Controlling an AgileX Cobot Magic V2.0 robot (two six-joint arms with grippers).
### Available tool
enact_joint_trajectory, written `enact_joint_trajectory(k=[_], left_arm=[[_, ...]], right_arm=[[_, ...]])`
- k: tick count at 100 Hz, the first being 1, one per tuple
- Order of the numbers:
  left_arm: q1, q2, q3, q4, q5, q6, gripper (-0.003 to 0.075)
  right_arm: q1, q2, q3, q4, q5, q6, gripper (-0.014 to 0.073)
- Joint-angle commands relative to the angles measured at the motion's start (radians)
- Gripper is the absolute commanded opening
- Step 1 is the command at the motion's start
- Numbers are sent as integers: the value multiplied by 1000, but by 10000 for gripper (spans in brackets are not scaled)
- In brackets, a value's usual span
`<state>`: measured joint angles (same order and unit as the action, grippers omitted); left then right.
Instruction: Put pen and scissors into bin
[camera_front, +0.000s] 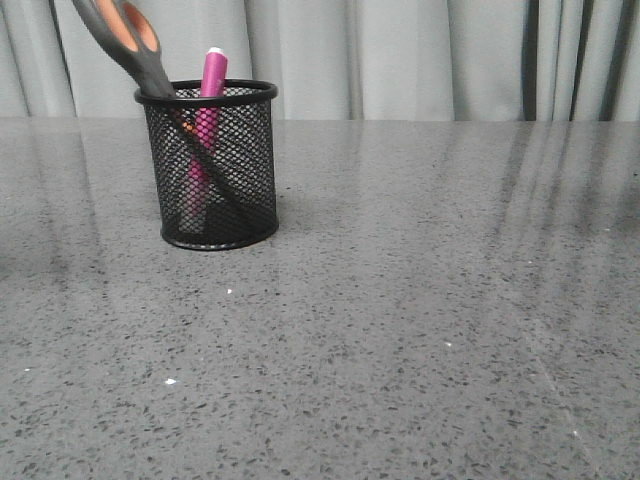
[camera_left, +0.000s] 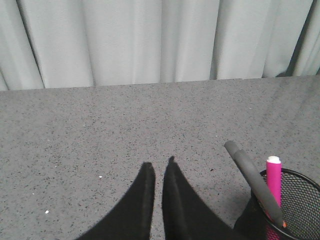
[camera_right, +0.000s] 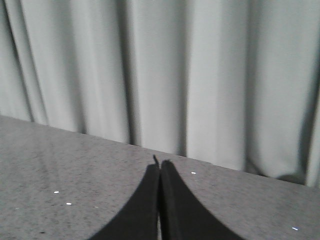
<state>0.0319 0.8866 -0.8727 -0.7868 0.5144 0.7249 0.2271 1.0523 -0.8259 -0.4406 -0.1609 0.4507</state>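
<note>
Two claws sit low in their own wrist views, both holding nothing: the left claw (camera_left: 159, 167) has its fingers nearly together with a thin gap between them, and the right claw (camera_right: 160, 165) is pressed tight. Out on the grey speckled desk (camera_front: 420, 330) stands the bin (camera_front: 210, 165), on the left side. Inside it the pen (camera_front: 211, 95) stands upright, and the scissors (camera_front: 130, 40) lean blades-down, handles jutting up-left over the rim. Behind hangs a pale curtain (camera_front: 420, 50).
</note>
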Motion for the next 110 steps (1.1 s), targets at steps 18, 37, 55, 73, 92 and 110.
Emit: enact_joint_trajectory(k=[18, 37, 55, 73, 92, 110], left_arm=[[2, -197, 149, -22, -263, 44, -22], [2, -411, 334, -22, -363, 61, -22], [2, -578, 489, -43, -368, 59, -22], [2, -686, 565, -121, -366, 57, -22], [2, -693, 574, -123, -366, 57, -21], [2, -693, 574, -123, -366, 57, -21]], right_arm=[[-221, -331, 262, 8, -140, -11, -68], [-287, -566, 495, 33, -226, -11, -68], [-288, -743, 643, 61, -164, -11, -68], [-288, -845, 695, 61, -102, -11, -68], [-288, -854, 695, 61, -78, -11, -68], [-288, -854, 695, 61, -78, -11, -68]])
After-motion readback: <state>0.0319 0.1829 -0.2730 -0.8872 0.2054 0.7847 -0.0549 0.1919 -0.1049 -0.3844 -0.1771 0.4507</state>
